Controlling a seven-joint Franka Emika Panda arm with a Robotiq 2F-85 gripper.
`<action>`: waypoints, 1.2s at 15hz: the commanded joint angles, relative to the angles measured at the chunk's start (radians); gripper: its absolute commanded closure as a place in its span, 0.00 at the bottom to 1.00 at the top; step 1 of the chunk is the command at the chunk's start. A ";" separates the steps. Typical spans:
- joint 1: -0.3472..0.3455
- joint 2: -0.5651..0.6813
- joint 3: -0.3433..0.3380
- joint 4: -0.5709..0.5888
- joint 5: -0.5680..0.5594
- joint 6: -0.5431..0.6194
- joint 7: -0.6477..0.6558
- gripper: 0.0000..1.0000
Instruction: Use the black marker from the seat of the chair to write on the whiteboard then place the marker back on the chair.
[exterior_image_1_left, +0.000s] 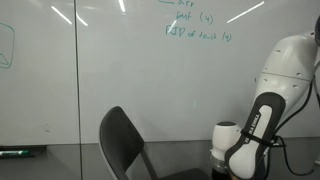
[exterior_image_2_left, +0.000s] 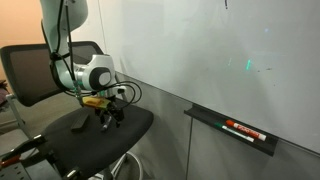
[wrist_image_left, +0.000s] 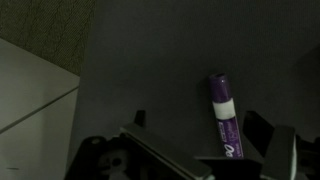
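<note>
In the wrist view a marker (wrist_image_left: 224, 115) with a purple cap and a white band lies on the dark chair seat (wrist_image_left: 150, 70). It looks purple rather than black. My gripper (wrist_image_left: 199, 122) is open and straddles the marker, which lies nearer the right finger, with neither finger touching it. In an exterior view the gripper (exterior_image_2_left: 108, 120) hangs low over the seat (exterior_image_2_left: 85, 138) of the black chair, and the marker can be seen under it. The whiteboard (exterior_image_2_left: 220, 50) stands behind the chair. It carries green writing (exterior_image_1_left: 195, 25).
The chair's backrest (exterior_image_1_left: 120, 140) rises beside the arm (exterior_image_1_left: 262, 115). A tray (exterior_image_2_left: 215, 122) under the whiteboard holds a red-labelled marker (exterior_image_2_left: 245, 131). A white surface edge (wrist_image_left: 30, 85) shows beyond the seat in the wrist view.
</note>
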 joint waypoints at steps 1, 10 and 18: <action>0.004 0.037 0.036 0.037 0.031 0.002 -0.059 0.00; 0.058 0.059 0.031 0.027 -0.008 0.058 -0.133 0.12; 0.132 0.061 -0.035 0.016 -0.031 0.131 -0.165 0.84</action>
